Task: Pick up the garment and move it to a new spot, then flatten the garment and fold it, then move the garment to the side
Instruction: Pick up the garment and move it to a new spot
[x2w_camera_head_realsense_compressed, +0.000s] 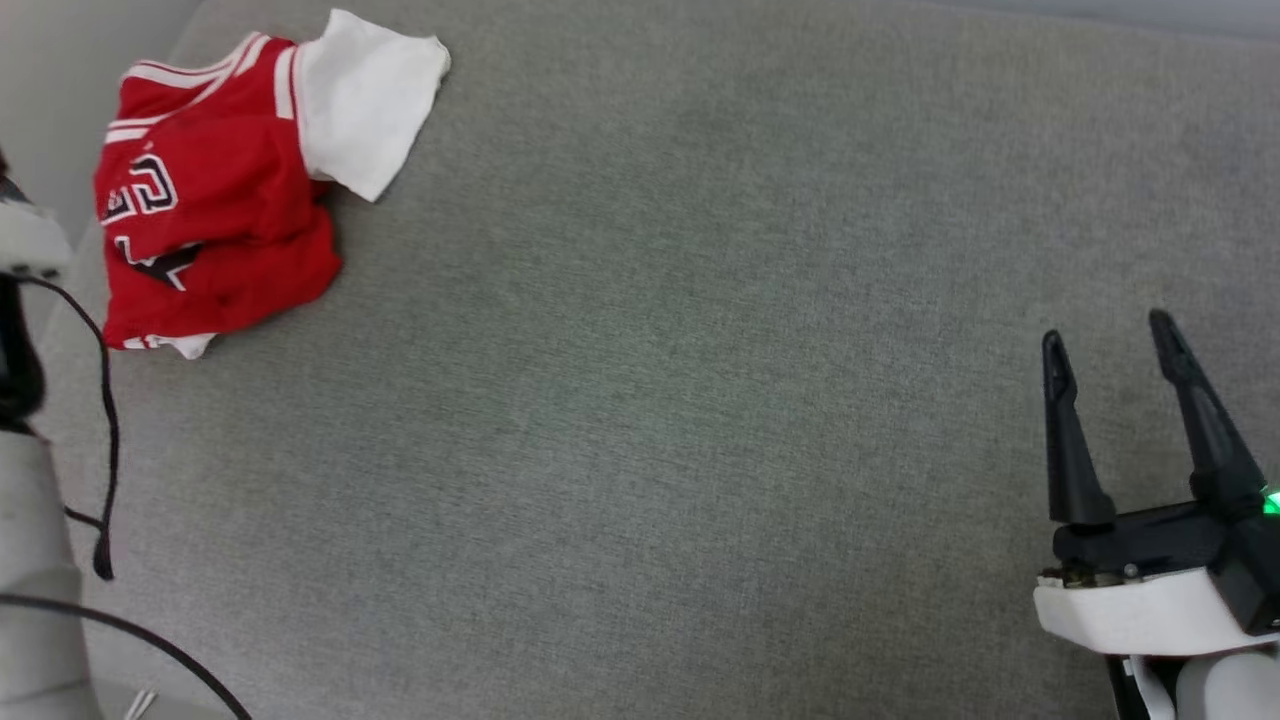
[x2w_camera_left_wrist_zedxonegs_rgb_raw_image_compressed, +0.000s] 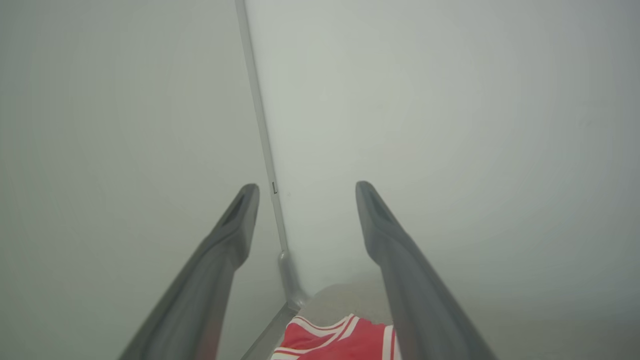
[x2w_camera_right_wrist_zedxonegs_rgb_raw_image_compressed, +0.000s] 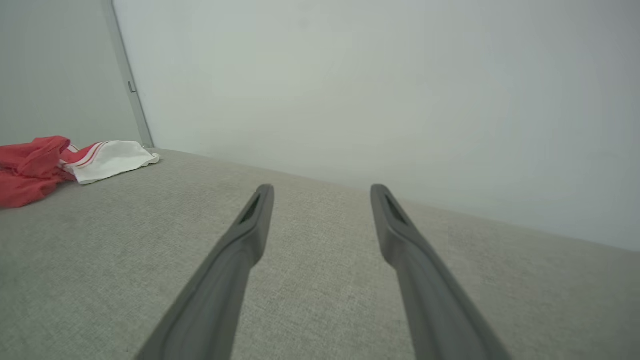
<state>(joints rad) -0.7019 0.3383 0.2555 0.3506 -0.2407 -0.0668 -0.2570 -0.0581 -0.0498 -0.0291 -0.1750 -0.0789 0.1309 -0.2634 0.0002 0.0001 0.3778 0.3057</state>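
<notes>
Your right gripper (x2w_camera_head_realsense_compressed: 1105, 330) is hanging spread and empty above the grey cushion (x2w_camera_head_realsense_compressed: 650, 400), left gripper (x2w_camera_left_wrist_zedxonegs_rgb_raw_image_compressed: 306, 186) likewise. The red jersey (x2w_camera_head_realsense_compressed: 220, 200) is lying crumpled at the cushion's far-left corner, white sleeve (x2w_camera_head_realsense_compressed: 365, 95) pointing toward its far edge.

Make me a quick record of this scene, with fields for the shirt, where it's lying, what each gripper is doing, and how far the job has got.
garment: red jersey with white sleeves, bunched up, neither flat nor folded
place: far left corner of the grey fabric surface, close to the wall
left gripper: fingers open, empty, garment edge showing low between them, not touched
right gripper: fingers open, empty, at the near right, well apart from the garment
stage: garment not yet picked up
</notes>
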